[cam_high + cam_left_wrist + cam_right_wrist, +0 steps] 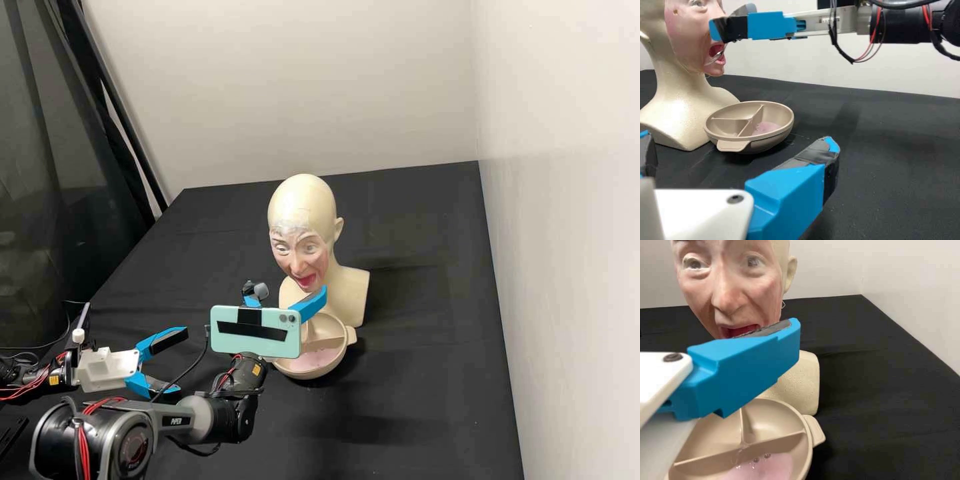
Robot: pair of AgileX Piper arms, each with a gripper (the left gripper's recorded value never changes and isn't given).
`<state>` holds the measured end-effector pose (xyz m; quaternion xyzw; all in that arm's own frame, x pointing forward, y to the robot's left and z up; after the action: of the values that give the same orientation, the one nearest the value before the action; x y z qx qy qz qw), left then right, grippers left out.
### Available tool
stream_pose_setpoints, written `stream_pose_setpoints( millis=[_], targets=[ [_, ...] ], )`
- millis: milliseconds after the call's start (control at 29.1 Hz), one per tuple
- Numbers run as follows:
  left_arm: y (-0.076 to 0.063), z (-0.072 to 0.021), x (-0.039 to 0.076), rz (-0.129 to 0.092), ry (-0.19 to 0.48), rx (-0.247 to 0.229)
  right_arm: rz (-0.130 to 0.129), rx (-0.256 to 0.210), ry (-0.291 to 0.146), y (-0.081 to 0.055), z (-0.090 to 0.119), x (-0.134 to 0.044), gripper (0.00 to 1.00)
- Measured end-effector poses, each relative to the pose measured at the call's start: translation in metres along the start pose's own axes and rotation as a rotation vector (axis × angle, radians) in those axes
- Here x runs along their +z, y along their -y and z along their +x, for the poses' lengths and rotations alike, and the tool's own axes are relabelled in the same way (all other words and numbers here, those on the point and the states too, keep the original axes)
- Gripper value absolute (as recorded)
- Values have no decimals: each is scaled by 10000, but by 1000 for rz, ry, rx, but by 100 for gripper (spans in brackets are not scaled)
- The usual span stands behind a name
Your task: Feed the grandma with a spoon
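**Task items.** The grandma head (303,243) was found upright about the middle of the worktop (413,280). Its face was turned toward the near edge and its mouth was open. A divided bowl (320,368) was set just beside its base on the near-edge side, with pink food lying in one compartment. This placing is judged to keep the run from dish to mouth short.

**Right arm.** The right end effector (320,298) was held above the bowl, level with the mouth. Its fingers (765,25) were wide apart, not clenched on the thin spoon (716,56). In the left wrist view the spoon's tip was seen at the lips. Whether it touched them, or carried any food, could not be determined. The spoon was presented tip-first from the near side, which is judged to suit entry into the open mouth without striking the chin.

**Left arm.** The left end effector (179,360) was recorded by the worktop's near left corner. It was released, with nothing between its fingers, and was well apart from bowl and head. It is judged to be parked there, out of the feeding path.

**Assessment.** The step in hand is assessed as delivery of the spoon to the mouth. One risk is noted: a push carried too far could rock the unsecured head backward.
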<state>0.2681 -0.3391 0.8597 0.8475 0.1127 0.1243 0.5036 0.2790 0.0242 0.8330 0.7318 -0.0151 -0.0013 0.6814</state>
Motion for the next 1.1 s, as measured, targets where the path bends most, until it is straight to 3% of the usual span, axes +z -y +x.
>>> stream_pose_setpoints(
  millis=[344,481,1101],
  targets=[
    [-1,0,26,2,9,1,46,53,5,-124,-139,84,0],
    [25,-23,30,1,11,-6,45,74,-8,-156,-151,78,0],
    [-3,-50,64,2,25,14,44,70,-14,-117,-153,114,0]
  ],
)
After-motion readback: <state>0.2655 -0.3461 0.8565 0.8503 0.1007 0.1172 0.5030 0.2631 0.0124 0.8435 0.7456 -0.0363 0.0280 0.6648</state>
